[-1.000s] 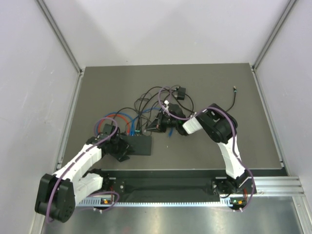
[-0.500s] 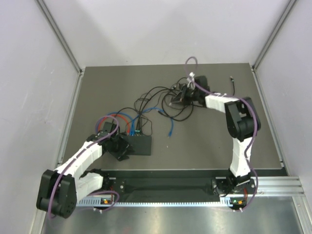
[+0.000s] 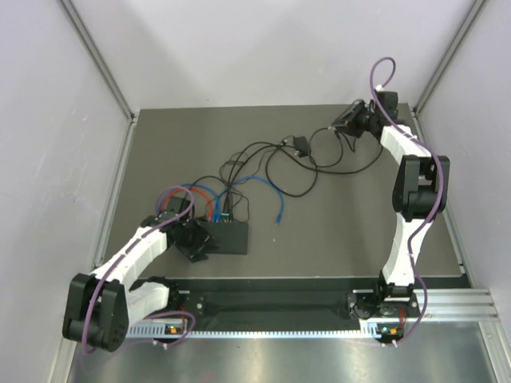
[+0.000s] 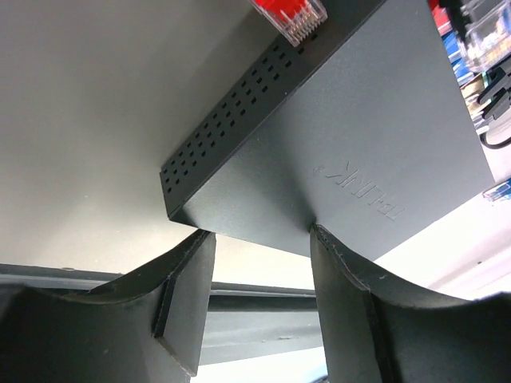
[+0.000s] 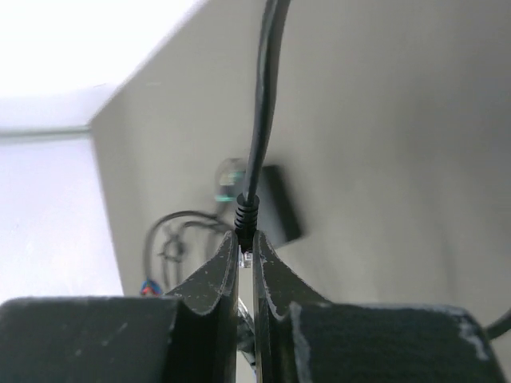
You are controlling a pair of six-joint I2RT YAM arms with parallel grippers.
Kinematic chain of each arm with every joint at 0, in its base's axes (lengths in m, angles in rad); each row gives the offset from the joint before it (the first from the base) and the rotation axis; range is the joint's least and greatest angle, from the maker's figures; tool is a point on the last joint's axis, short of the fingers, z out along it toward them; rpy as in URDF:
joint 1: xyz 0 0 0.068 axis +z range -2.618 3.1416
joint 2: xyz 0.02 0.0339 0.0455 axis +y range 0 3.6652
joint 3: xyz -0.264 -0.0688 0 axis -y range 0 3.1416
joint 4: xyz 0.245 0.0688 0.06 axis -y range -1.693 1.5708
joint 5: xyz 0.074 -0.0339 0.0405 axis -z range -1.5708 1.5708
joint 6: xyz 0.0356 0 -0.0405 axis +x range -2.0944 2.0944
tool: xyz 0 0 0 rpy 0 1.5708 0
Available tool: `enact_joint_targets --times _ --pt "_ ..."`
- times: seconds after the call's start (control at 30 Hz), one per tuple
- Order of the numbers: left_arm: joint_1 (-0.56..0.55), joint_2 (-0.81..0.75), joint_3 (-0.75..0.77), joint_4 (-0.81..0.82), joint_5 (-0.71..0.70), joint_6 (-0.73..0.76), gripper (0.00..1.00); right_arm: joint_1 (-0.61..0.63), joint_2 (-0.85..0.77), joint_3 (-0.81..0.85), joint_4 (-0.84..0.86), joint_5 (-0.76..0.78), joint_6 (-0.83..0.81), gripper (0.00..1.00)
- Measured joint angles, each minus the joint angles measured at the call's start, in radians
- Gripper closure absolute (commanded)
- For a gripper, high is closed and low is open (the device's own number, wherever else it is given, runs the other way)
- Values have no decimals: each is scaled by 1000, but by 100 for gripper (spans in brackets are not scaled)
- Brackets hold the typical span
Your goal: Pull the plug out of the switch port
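Switch [image 4: 343, 112]: flat, thin, matte-black box, a grid of vent holes down one side and embossed lettering on the lid, lying near-left on the counter [image 3: 343, 231]. Left pincer [image 4: 259, 233]: jaws half-spread, fingertips touching the box's near edge, not closed across it. Red connector [image 4: 291, 14]: at the box's far corner, cut off by the wrist view's top edge. Red cable [image 3: 180, 191] and blue cables [image 3: 209, 191]: looping off the far edge, where the switch port sits among connectors too small to tell apart. Loose blue cable end [image 3: 279, 215]: just right of the switch. Small black adapter [image 3: 301, 146]: farther back. Plug [image 5: 244, 219]: black-booted, well apart from the switch at the far-right corner, pinched in the closed right pincer [image 5: 246, 254], its body mostly hidden between the fingers; its black cable [image 5: 263, 96] runs onward.
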Motion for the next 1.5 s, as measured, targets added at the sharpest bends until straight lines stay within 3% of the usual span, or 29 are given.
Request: enact_joint_targets --times 0.1,0.27,0.3,0.43,0.7,0.83,0.97,1.1,1.23,1.5 --pt "3 0 6 -10 -8 19 44 -27 68 12 -62 3 -2 95" --pt "6 17 32 -17 -13 57 44 -18 90 -20 -143 8 -22 54" --pt "6 21 34 -17 -13 65 44 -15 89 -20 -157 17 -37 50" --pt "6 35 35 -17 -11 90 44 -4 76 11 -278 98 -114 40" --pt "8 46 48 -26 -1 131 44 50 26 267 -511 312 -281 25" --pt "10 46 48 -26 4 137 44 165 -24 333 -562 346 -365 25" --pt "10 44 48 -25 9 137 44 321 -88 264 -552 365 -454 28" --pt "12 43 48 -24 18 137 44 442 -147 61 -447 136 -467 36" --pt "14 43 48 -21 26 137 44 524 -130 -102 -299 -82 -389 38" --pt "16 44 47 -16 33 137 44 632 29 -172 -6 -323 -196 47"
